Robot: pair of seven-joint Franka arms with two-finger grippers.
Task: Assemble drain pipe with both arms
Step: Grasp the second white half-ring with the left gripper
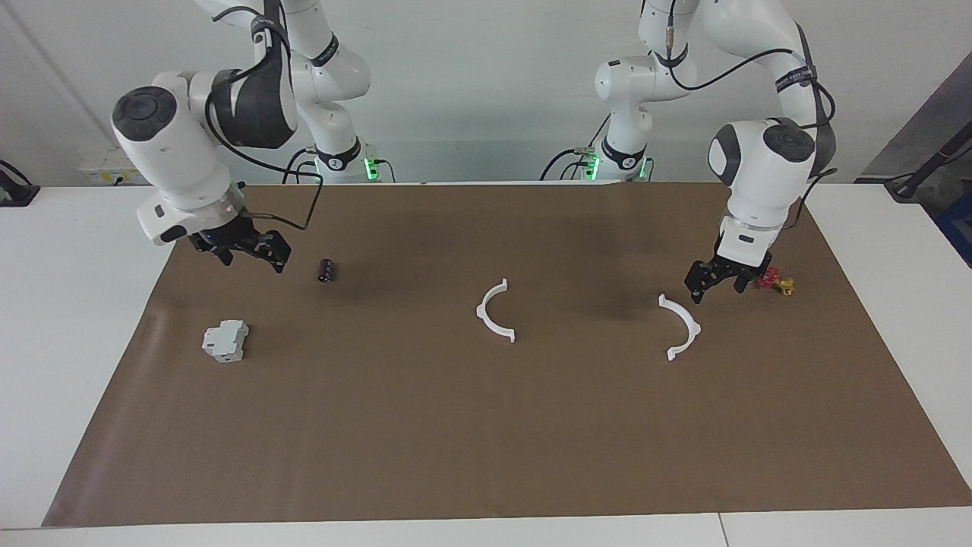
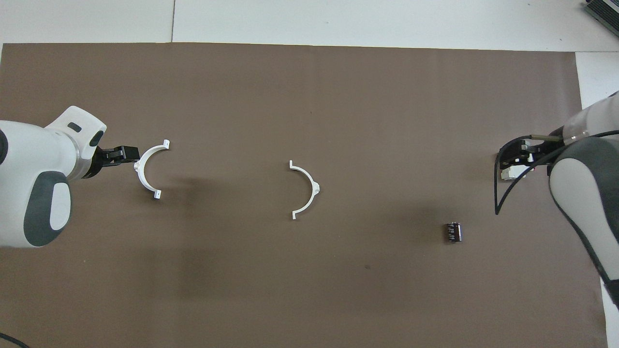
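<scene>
Jaws: both pairs spread, neither holding anything. Left gripper (image 1: pixel 712 282) well above the mat, just beside the half-ring (image 1: pixel 681 327) at the left arm's end of the table, at its outer curve; it does not touch the plastic. Right gripper (image 1: pixel 247 249) raised over the mat toward the right arm's end, over ground at the grey block (image 1: pixel 225 340), well apart from either half-ring. Second half-ring (image 1: pixel 494 311) flat near the mat's middle, open side facing the first; the two pieces well apart, not joined. Red-and-yellow valve (image 1: pixel 774 281) just beside the left gripper, toward the mat's edge. Brown mat (image 1: pixel 486 441) covers the table. Status, as judged: assembly not begun in effect; both halves lie loose, no tabs mated. Remaining: left arm to grip its half, right arm to come to the middle half and take it, both to bring the ends together and seat the tabs into one ring.
</scene>
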